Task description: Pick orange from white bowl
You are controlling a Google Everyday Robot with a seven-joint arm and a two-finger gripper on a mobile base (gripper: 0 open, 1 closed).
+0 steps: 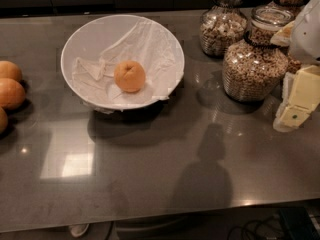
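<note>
The orange (129, 76) lies in the middle of the white bowl (95, 31), on a wrinkly thin white sheet that lines the bowl. The bowl stands on the grey counter, left of centre and toward the back. My gripper (297, 104) is at the right edge of the view, cream-coloured under a white arm part, well to the right of the bowl and close to the nearest glass jar. It holds nothing that I can see. A shadow falls on the counter near the middle front.
Three similar orange fruits (10, 93) lie at the left edge of the counter. Four glass cereal jars stand at the back right, the nearest (254, 56) beside my gripper, another (223, 26) behind it. The counter's front edge (160, 219) runs along the bottom.
</note>
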